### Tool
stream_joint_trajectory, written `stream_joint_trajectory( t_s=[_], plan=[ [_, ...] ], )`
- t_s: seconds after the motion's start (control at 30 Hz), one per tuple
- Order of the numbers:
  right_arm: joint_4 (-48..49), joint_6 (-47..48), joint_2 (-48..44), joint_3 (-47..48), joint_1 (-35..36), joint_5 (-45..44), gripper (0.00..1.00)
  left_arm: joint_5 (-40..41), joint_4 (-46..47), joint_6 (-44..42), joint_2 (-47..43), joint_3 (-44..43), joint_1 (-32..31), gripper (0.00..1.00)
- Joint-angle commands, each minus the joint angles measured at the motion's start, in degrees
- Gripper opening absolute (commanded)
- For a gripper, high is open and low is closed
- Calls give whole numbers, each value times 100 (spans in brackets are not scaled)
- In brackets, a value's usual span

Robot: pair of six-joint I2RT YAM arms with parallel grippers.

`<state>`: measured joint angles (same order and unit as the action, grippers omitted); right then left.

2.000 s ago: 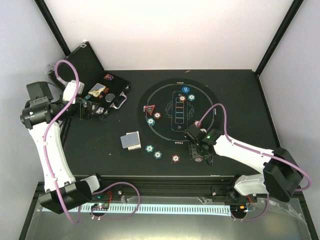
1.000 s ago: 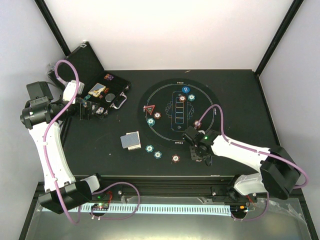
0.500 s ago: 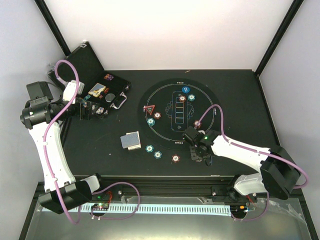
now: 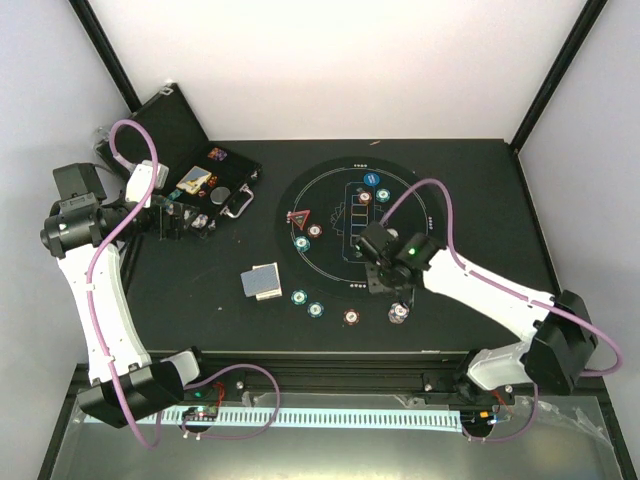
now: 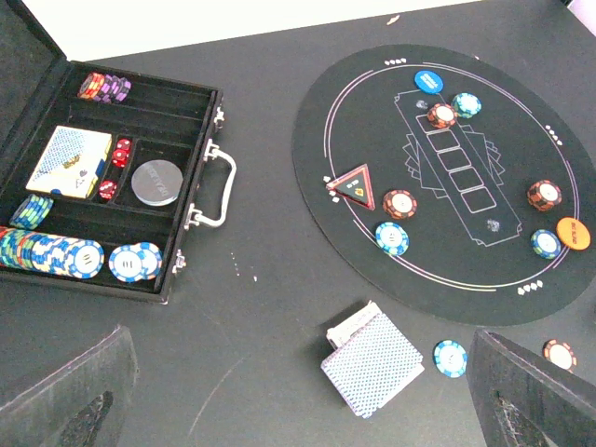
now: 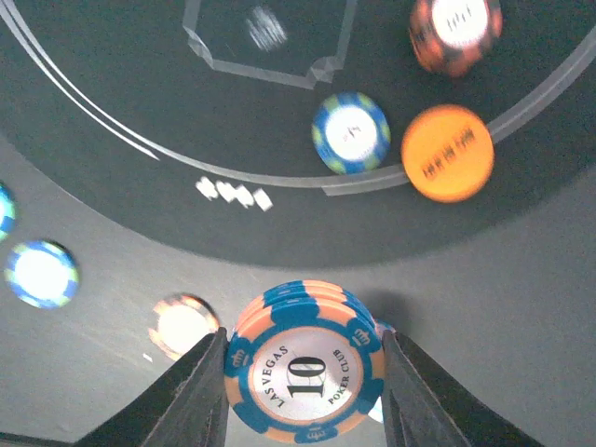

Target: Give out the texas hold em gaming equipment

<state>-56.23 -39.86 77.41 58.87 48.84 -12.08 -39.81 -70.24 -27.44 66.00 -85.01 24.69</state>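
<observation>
beneath the right pincer point(image 4: 378, 280) lay the round mat point(image 4: 352, 225); its fingers were clamped on a small chip stack point(image 6: 304, 368), with an orange disc point(image 6: 447, 153) and a teal chip point(image 6: 350, 132) just beyond. a loosened grip could have scattered the stack.

Hidden: we see the right gripper point(image 4: 383, 281) cover the orange disc point(image 6: 447, 153) from above | Blurred: red-brown chip point(image 6: 454, 32), cut by top edge

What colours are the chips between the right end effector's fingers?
Orange with blue edge spots, pale centre marked 10. The chip stack shows best in the right wrist view.
</observation>
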Motion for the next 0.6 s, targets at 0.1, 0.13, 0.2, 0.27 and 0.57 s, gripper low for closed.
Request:
stream_joint_trajectory(
  t_s=[0.1, 0.13, 0.2, 0.27, 0.57],
  plan=[
    [-114, 686, 1475, 2074, 10, -348, 12, 2, -24, 11, 41, -173, 36, 99],
    [-125, 796, 1765, 2424, -18, -341, 12, 14, -34, 11, 37, -179, 42, 99],
    [-154, 976, 2354, 3075, -105, -322, 12, 34, -35, 6, 23, -182, 41, 99],
    [-255, 1135, 2962, 3790, -174, -347, 12, 44, -43, 4, 24, -200, 41, 99],
    [-851, 1540, 5553, 7074, -714, 93, 12, -62, -61, 9, 60, -242, 45, 99]
  ],
)
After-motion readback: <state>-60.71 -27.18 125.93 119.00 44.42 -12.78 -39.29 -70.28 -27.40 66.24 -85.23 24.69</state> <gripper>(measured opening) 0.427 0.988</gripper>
